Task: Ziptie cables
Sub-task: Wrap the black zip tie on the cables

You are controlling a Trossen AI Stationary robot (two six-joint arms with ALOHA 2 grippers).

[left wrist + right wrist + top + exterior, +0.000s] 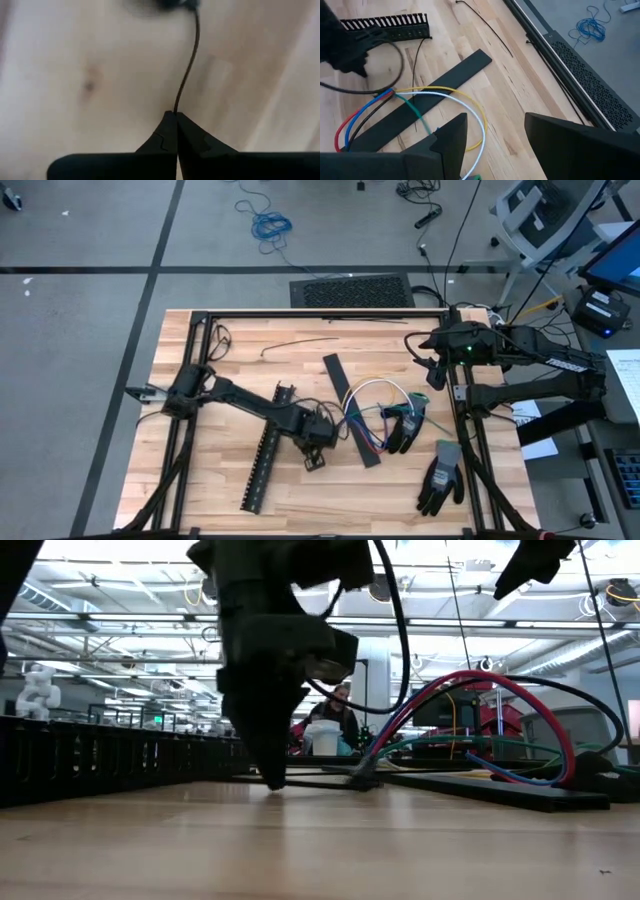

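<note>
Left claw [318, 442] of mine presses down on the wooden surface [200, 490], its fingers together on one thin dark strand [187, 75]. My right claw [437, 370] hangs apart over the far right corner. One bundle of cables [372, 405] lies mid-surface beside the flat black strip [352, 408], looped, its long axis running left-to-right. Two gloves [440, 477] lie to its right.
</note>
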